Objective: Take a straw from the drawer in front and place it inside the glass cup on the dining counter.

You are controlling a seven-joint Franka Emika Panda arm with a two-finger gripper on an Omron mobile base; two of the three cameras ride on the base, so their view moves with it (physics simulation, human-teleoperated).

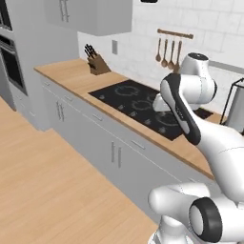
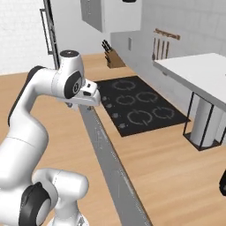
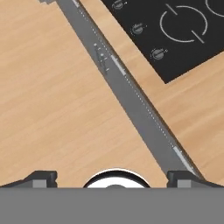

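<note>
The gripper [image 3: 112,177] hangs spread and empty above the closed drawer [image 3: 117,65] beside the cooktop [image 3: 175,30], seemingly to reach its handle.

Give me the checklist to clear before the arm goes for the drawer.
1. Jaws spread wide, nothing between them: ok.
2. Light-grey shallow drawers under the wood-topped wall counter open: not ok, all are shut.
3. Slim metal bar handle lined up between the jaws: not ok, in the hand view it lies well ahead.
4. Thin cream straw's position known: cannot tell while the drawers are shut.
5. Hand off the flat black cooktop: ok, it hangs over the cabinet fronts.
</note>
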